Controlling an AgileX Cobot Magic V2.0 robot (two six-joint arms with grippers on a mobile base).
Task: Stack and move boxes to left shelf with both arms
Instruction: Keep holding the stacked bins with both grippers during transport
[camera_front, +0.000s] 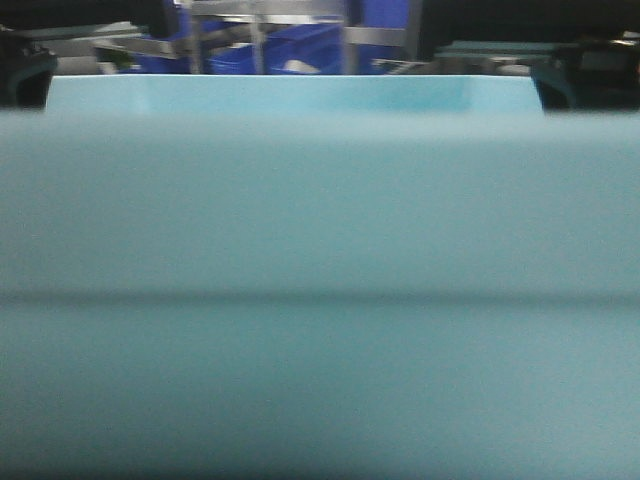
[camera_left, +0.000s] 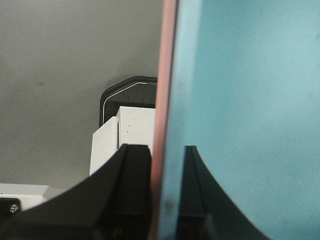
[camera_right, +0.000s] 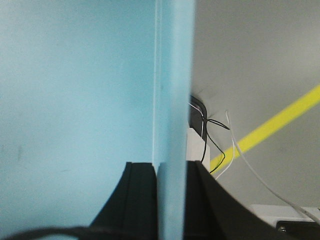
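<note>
Sky-blue plastic fills almost the whole front view: the blue tub (camera_front: 320, 250) sits very close to the camera, its near wall blurred and its far rim running level across the top of the picture. Black blocks show at its two upper corners, one on each side. Beyond the rim stand dark blue crates (camera_front: 290, 50) and parts of a steel rack (camera_front: 258, 25), too cut off to tell which level is which.

In the left wrist view the left gripper (camera_left: 162, 152) has its jaws nearly closed on two walls at once. A thin salmon edge of the pink tub (camera_left: 164, 75) lies flat against the outside of the blue wall. One black finger presses the pink side and the other presses the inside of the blue tub. The two tubs are therefore nested, blue inside pink, and both are pinched on this side.

In the right wrist view the right gripper (camera_right: 170, 167) has its jaws set just as narrowly, clamped on the blue wall and rim. No pink shows here.

Below the tubs both wrist views show grey floor (camera_left: 60, 75). A white block with a dark rounded frame (camera_left: 131, 125) lies under the left side. A yellow stripe (camera_right: 280, 120) and loose thin wires (camera_right: 215, 145) lie under the right. Whether anything supports the tubs from below cannot be told.
</note>
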